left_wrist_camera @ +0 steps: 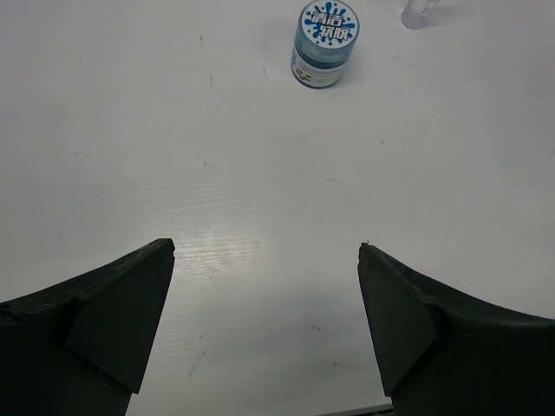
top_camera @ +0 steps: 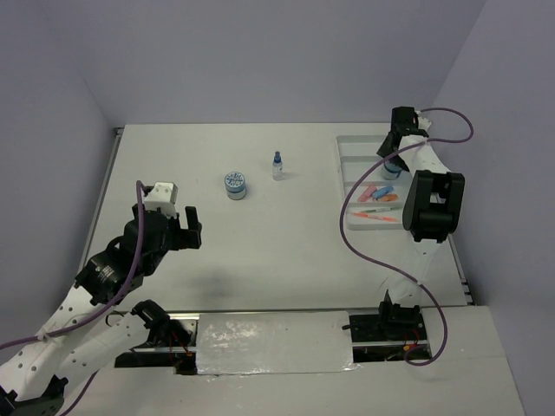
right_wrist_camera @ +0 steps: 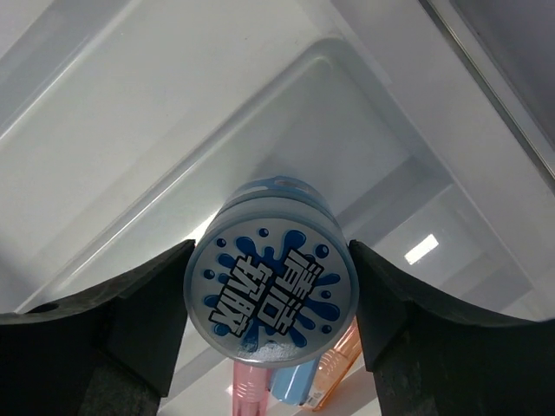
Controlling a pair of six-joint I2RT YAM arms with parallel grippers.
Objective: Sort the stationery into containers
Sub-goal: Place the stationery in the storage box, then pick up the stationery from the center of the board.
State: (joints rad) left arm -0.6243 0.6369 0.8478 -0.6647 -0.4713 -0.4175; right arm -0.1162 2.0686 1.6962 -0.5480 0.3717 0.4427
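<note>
The bottle (left_wrist_camera: 421,12) is cut off by the top edge, upper right; the jar (right_wrist_camera: 271,276) covers most of the pieces (right_wrist_camera: 290,386) at bottom centre.

I'm seeing a jar (top_camera: 234,185) sitting mid-table, with the bottle (top_camera: 277,165) standing just behind it to the right. The tray (top_camera: 349,156) is lying far right, holding stubby pieces (top_camera: 382,191) and pens (top_camera: 375,213). My right gripper (right_wrist_camera: 270,303) is opening around the second jar (right_wrist_camera: 273,282) over its far end.
</note>
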